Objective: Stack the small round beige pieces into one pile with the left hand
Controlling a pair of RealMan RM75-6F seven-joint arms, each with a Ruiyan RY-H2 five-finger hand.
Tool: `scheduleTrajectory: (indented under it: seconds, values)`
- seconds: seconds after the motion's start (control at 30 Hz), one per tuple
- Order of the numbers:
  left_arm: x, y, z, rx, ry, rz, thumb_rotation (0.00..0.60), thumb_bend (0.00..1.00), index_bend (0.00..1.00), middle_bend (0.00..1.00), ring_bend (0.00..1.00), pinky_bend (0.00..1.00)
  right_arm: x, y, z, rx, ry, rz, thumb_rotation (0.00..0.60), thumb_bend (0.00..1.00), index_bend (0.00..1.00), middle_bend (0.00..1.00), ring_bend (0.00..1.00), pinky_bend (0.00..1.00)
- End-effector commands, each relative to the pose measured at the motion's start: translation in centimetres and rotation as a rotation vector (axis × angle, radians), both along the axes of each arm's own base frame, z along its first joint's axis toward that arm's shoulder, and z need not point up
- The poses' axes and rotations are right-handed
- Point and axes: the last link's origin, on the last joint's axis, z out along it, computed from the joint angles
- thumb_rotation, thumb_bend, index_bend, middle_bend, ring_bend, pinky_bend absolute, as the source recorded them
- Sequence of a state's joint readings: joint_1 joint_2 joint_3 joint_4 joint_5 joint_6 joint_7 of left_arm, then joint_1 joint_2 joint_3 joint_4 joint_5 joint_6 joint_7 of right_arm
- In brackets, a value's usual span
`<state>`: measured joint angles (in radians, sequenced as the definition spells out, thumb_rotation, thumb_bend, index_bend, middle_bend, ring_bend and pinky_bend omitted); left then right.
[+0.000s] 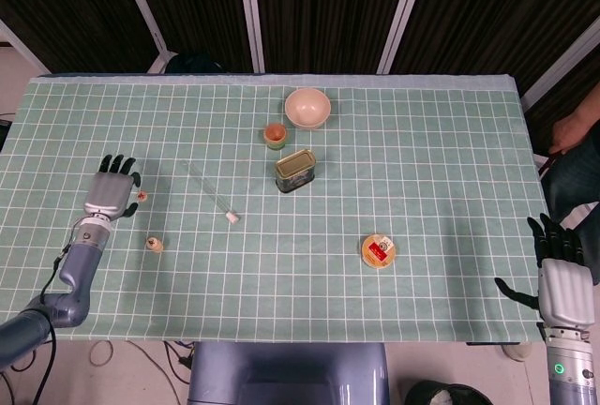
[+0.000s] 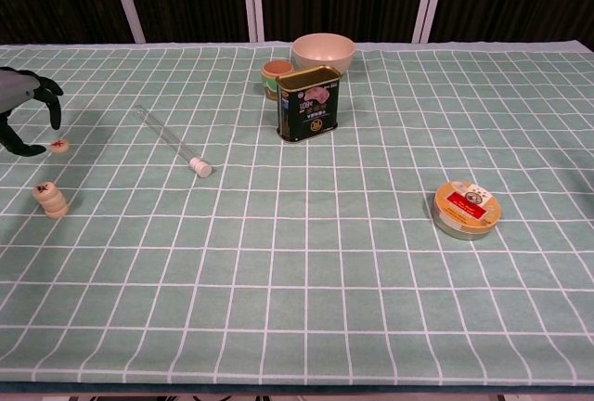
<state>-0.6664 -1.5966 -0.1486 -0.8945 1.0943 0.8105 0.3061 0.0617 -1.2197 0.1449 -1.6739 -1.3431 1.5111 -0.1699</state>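
Green checked table [image 2: 371, 262] bears bowl [image 2: 323, 49], tin [image 2: 308, 104], beige pieces [image 2: 49, 199]

Left hand [image 2: 20, 109] sits at the table's [image 2: 371, 327] nine o'clock edge, a single piece [image 2: 59, 145] just at its three o'clock, and the pile [image 2: 50, 200] near, at that piece's six. Tube [image 2: 173, 141] lies between them and the tin [image 2: 308, 104], with cup [image 2: 276, 76] and bowl [image 2: 323, 50] behind the tin toward twelve. Round tin [image 2: 465, 210] lies well apart at four o'clock, right hand [image 1: 561, 278] off the table's four o'clock corner.

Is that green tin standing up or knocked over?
Upright: the green tin stands on its base, with its rim on top and its label facing the chest camera.
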Motion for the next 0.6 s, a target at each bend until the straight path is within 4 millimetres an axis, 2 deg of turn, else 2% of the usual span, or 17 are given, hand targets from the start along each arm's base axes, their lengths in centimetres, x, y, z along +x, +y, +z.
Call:
scheduleTrajectory:
  seconds: [0.03,0.6]
  values:
    - [0.2,0.1,-0.5,-0.006,0.01,-0.011,0.6,0.28,0.42,0.1,0.0,0.0,0.0,0.0,0.0,0.0,0.001,0.001,0.6,0.23,0.08,0.01,0.03,0.0]
    - [0.1,0.2,-1.6,-0.007,0.045,-0.011,0.6,0.31,0.45,0.12,0.0,0.0,0.0,0.0,0.1,-0.003,-0.002,-0.002,0.6,0.23,0.08,0.01,0.03,0.0]
